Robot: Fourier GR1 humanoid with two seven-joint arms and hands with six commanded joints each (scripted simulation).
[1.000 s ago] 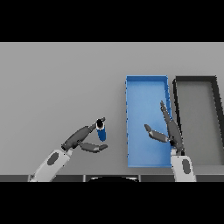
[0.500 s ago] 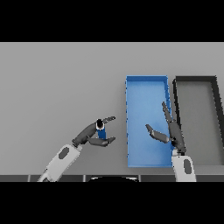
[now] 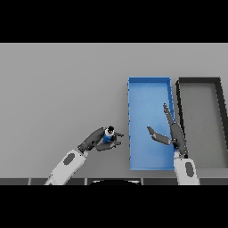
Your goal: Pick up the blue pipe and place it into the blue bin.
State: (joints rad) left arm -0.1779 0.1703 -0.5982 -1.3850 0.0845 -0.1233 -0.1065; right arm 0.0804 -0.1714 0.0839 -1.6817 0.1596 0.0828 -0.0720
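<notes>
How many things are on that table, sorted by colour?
Blue: 2, the blue bin and the blue pipe held in the left hand
Black: 1, the black bin
Total: 3

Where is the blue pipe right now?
In the head view, the pipe is gripped in the left hand, lower centre, just left of the blue bin and not yet inside it.

pipe point(image 3: 107, 137) left of bin point(image 3: 133, 129), tray point(image 3: 218, 116) right
</notes>
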